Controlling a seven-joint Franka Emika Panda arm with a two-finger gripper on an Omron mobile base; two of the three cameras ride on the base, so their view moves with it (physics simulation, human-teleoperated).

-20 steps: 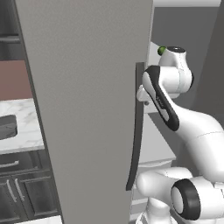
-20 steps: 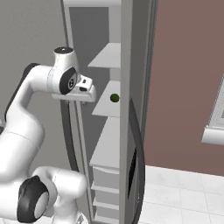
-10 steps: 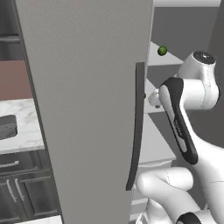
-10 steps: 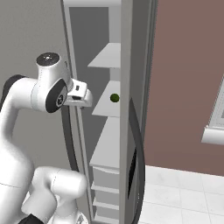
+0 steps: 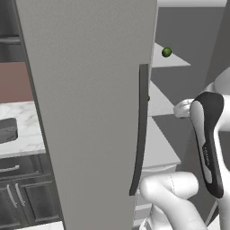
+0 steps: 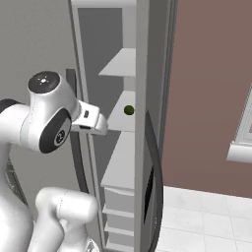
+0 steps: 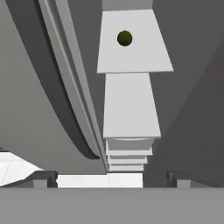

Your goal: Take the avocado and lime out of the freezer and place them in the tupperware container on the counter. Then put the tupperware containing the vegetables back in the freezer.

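Note:
The freezer door (image 5: 90, 112) stands open, its long dark handle (image 5: 141, 134) facing me. One small round green fruit (image 5: 166, 52) (image 6: 129, 110) (image 7: 124, 38) lies on a pale grey shelf (image 7: 131, 57) inside; the second fruit is on the shelf below. My gripper (image 5: 179, 109) (image 6: 98, 125) (image 7: 111, 179) hangs in the opening, right of the handle, below and short of the upper fruit. It is open, with nothing between its fingertips (image 7: 43, 178). The dark grey tupperware container (image 5: 6, 130) sits on the white marble counter (image 5: 24, 114), far left, beyond the door.
More pale shelves (image 7: 129, 105) step down under the fruit's shelf. Dark drawers and cabinet doors (image 5: 20, 179) stand under the counter. A second grey panel with a curved dark handle (image 6: 156, 187) borders the opening on the right, with a brown wall (image 6: 211, 88) beyond.
My hand has drawn away from the door handle's edge, to the right in the left base view and a little lower. The door and the fruit have stayed put.

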